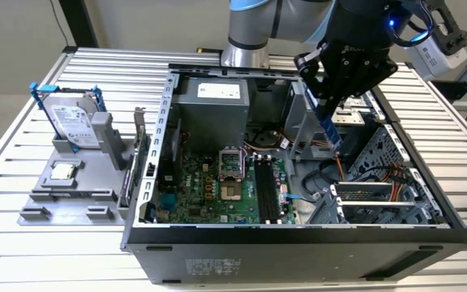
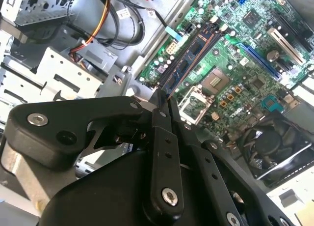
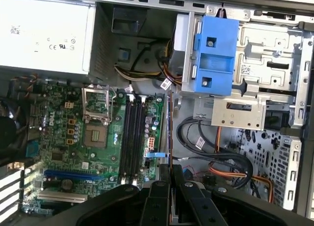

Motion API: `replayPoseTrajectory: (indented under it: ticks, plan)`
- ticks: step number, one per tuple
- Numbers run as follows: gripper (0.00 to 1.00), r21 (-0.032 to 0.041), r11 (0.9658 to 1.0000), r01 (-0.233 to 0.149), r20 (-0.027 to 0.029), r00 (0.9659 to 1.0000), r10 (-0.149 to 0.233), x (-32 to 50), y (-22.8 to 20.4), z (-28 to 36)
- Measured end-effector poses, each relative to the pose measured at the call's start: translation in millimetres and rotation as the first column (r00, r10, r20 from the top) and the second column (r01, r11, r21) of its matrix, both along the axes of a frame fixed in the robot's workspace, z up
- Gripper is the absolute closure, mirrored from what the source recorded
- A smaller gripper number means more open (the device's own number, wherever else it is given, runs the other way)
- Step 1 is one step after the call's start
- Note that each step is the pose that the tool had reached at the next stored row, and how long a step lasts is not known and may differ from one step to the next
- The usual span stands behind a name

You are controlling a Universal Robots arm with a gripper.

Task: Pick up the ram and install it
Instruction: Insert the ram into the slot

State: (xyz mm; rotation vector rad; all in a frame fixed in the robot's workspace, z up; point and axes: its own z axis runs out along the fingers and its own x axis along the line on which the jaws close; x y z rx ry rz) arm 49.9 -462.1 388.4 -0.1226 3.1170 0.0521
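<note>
Tool: we see the tool (image 1: 323,97) clenched on the ram (image 1: 328,125). It pinches the stick near the middle, so both ends reach out past the fingers.
Ram: it hangs in the air inside the open case (image 1: 168,121), long side roughly level and running front to back, toward the exterior view's right of the motherboard (image 1: 209,188). It touches nothing but the tool.
Memory slots: the black slots (image 1: 266,188) look unfilled to us, so we judge the install is not yet done.
Alignment: in the first wrist view the ram (image 3: 170,132) shows edge-on, running parallel to the slots (image 3: 132,137) and just beside the board. We take that as a carrying pose that keeps it clear of the cables (image 3: 230,162).
Fixture: the grey holder (image 1: 95,213) on the tabletop (image 1: 22,255) keeps the hard drive (image 1: 75,121) upright and the processor chip (image 1: 61,171) flat and separate, well apart from the tool.
</note>
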Motion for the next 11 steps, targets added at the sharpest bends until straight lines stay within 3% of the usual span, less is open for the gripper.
replayPoseTrajectory:
  ticks: [11]
  plan:
    - [1.0,-0.0001,1.0,0.0,-0.0001,1.0,0.0,0.0,0.0,-8.0]
